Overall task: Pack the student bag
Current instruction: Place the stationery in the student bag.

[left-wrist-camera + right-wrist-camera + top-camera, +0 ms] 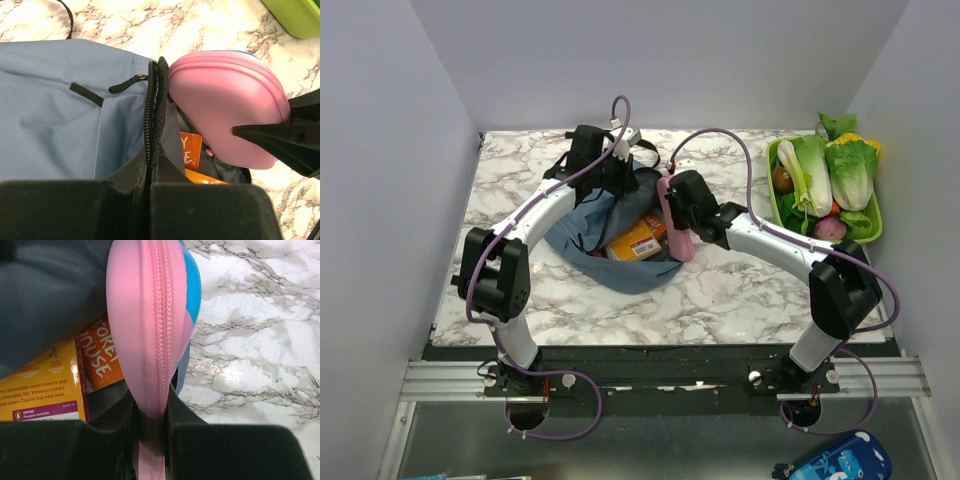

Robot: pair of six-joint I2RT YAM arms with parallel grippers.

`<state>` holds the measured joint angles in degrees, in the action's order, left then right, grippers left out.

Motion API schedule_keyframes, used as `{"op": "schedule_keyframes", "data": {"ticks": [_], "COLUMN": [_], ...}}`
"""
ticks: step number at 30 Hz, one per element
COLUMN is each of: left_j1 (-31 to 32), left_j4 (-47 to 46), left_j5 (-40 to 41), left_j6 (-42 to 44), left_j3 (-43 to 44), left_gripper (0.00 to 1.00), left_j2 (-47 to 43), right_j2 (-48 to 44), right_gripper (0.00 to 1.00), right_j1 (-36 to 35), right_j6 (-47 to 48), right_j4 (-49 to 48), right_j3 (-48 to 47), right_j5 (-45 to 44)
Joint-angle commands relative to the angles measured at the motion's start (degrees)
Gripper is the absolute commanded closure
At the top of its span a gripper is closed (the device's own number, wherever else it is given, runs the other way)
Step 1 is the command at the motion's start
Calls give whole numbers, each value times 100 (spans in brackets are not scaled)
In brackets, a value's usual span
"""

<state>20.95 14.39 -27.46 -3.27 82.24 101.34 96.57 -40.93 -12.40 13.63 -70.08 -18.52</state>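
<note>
Only the top view shows both arms. My left arm reaches forward from its base and bends right, with its wrist over the far rim of the student bag (605, 255). The bag lies open near the middle of the marble table (720, 290). My right arm stretches forward and left, with its wrist at the bag's right rim. This view also shows a green tray (873, 232) of vegetables at the far right corner, and a blue pouch (840, 460) off the table at near right.

The left wrist view shows the left gripper (150, 184) with its jaws pinched together on the bag's zipper edge. The right wrist view shows the right gripper (150, 412) clamped on the zip seam of the pink pencil case (150, 315). The case is held on edge at the bag's mouth, and one side face of it is blue.

Both wrist views show an orange book and a yellow book (45, 385) inside the bag, partly under the case
</note>
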Motion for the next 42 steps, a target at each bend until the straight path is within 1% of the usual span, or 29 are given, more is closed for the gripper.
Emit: {"op": "schedule_keyframes", "data": {"ticks": [1,2,5,9,12,16,21,27,30,33,34,35,36,37,38,40,42], "left_j1": [85,102,181,295,410,489,489,480,489,489,489,480,480,480,480,471,454], "left_j4": [186,282,345,643,801,820,890,1197,1259,1259,1276,1311,1346,1373,1399,1408,1391], "left_j5": [338,364,443,163,-215,-698,-1296,-1568,-1788,-1964,-1973,-1956,-1938,-1921,-1895,-1868,-1885], "left_j6": [292,492,581,494,406,12,-139,-25,-156,-201,-148,-104,-52,10,80,133,151], "left_j3": [327,415,732,1398,1645,1778,2059,2428,2438,2175,2017,1937,1858,1683,1603,1410,1330], "left_gripper": [100,100,100,100,100,100,100,100,100,100,100,100,100,100,100,100,100], "left_j2": [-141,-150,-299,-378,-422,-457,-501,-589,-677,-765,-782,-800,-809,-835,-861,-896,-932], "right_j2": [301,283,274,344,406,494,765,1091,1232,1294,1233,980,768,601,460,266,265], "right_gripper": [97,97,97,97,97,95,92,92,92,88,84,82,79,73,70,64,63], "right_j1": [-205,-223,-266,-372,-433,-521,-671,-715,-715,-715,-715,-706,-706,-697,-689,-566,-373], "right_j6": [-272,-245,-219,-184,-157,-96,54,89,80,124,133,133,176,186,186,98,2], "right_j4": [553,571,606,624,641,650,703,589,352,219,219,28,-157,-359,-665,-756,-852], "right_j3": [425,434,469,443,417,373,197,179,223,5,-49,-49,99,187,266,320,355], "right_j5": [683,710,727,692,622,595,543,429,192,-54,-90,-20,120,373,489,839,1122]}}
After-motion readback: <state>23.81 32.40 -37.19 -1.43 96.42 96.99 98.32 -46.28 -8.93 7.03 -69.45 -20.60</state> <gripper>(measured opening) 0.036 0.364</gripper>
